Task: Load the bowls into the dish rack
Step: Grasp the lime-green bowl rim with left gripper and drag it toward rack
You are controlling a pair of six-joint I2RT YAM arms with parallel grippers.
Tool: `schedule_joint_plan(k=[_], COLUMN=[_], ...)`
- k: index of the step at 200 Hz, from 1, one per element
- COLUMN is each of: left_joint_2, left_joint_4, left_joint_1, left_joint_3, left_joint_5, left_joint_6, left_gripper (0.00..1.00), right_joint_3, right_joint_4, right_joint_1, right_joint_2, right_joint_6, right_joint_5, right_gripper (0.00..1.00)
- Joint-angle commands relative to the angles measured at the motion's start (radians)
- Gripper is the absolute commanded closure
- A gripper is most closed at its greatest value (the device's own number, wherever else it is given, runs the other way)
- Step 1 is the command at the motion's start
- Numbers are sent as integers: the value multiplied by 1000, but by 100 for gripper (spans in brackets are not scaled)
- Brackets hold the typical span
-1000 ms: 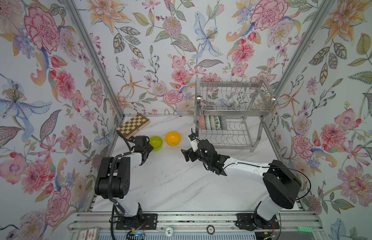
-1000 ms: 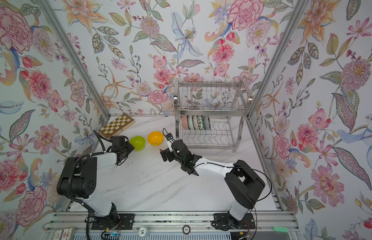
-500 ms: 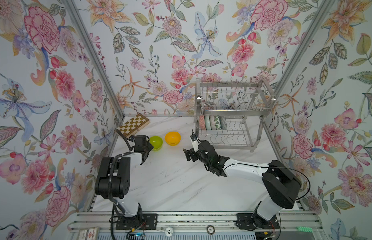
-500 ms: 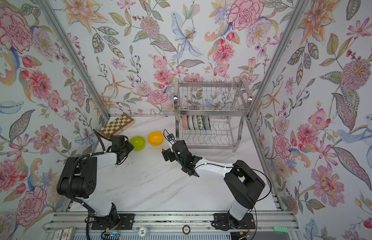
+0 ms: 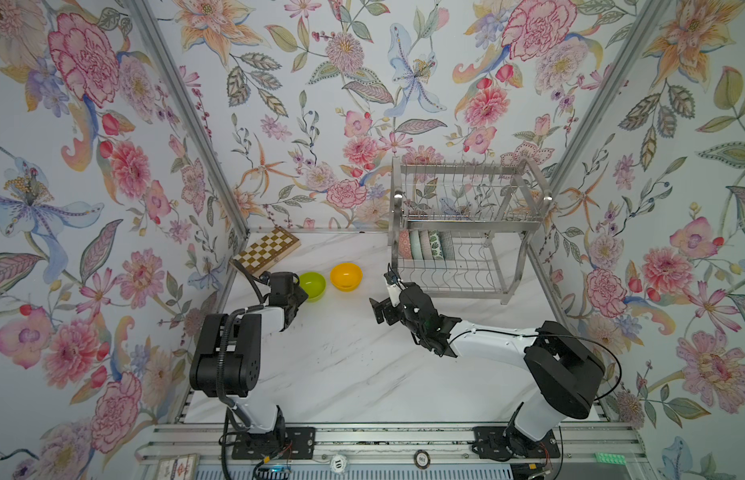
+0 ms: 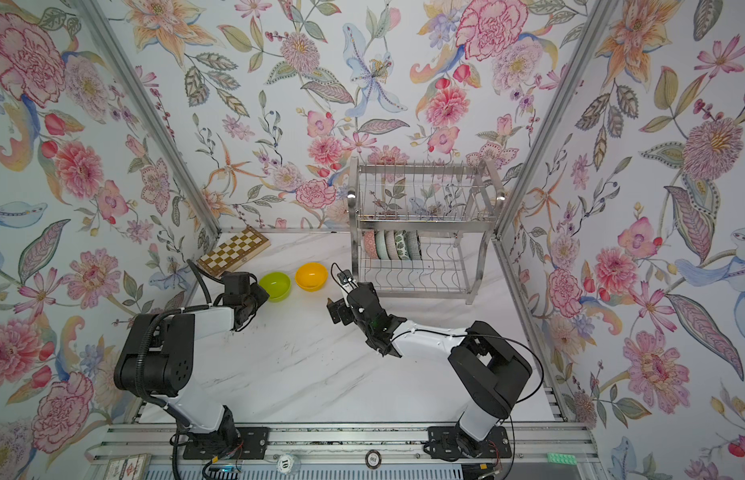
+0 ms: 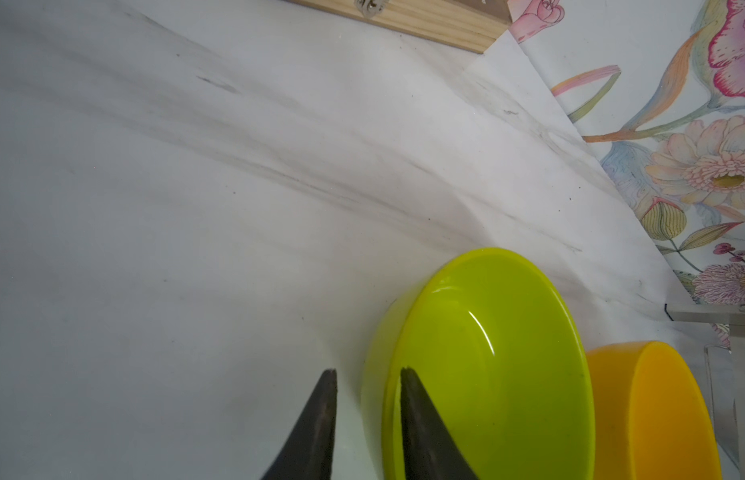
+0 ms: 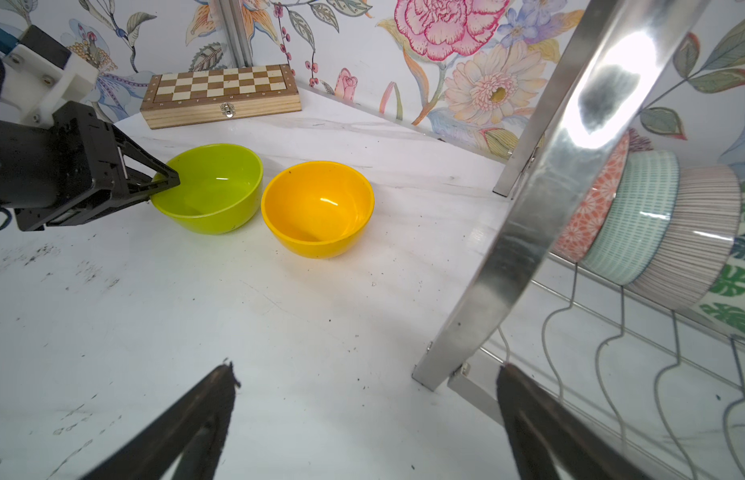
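Note:
A lime green bowl (image 5: 314,284) (image 6: 276,284) and an orange-yellow bowl (image 5: 346,276) (image 6: 311,276) sit side by side on the marble table. My left gripper (image 5: 302,291) (image 7: 366,372) is closing on the lime green bowl (image 7: 487,353) (image 8: 213,187), one finger inside the rim and one outside. My right gripper (image 5: 383,297) (image 8: 364,370) is open and empty, low over the table beside the front left leg of the dish rack (image 5: 466,166) (image 8: 529,232). Several patterned bowls (image 5: 425,245) (image 8: 637,224) stand on edge in the rack's lower tier.
A wooden chessboard (image 5: 266,250) (image 8: 221,93) lies at the back left by the wall. The orange-yellow bowl (image 8: 317,208) nearly touches the lime one. Floral walls close in the table on three sides.
My left gripper's jaws are closing onto the lime green bowl's rim. My right arm has shifted only slightly, staying open.

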Motion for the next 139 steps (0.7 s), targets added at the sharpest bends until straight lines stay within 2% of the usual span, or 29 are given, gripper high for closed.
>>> schedule_joint_plan(k=[1,48,79,125,139], left_joint_2=[-7,-11,-28,-118,-198], left_joint_4=[7,-4,-13,-45,-52], left_joint_1=[5,7,8,6,2], left_joint_3=[-15,-24,-32,-68,-89], left_joint_5=[-3,-5,4,10,3], left_joint_6=[11,8,5,2,3], left_gripper=[73,92,100,100,100], right_joint_3=[-14,-11,-10,-22,-31], right_joint_4=[32,27,26,44,61], right_joint_1=[-2,-5,-6,-14,-23], right_joint_2=[-34,-28,-28,-34,-40], right_joint_6=[-7,-6,0,16,34], right_joint_5=[16,24,29,46,62], right_gripper=[1,1,1,1,1])
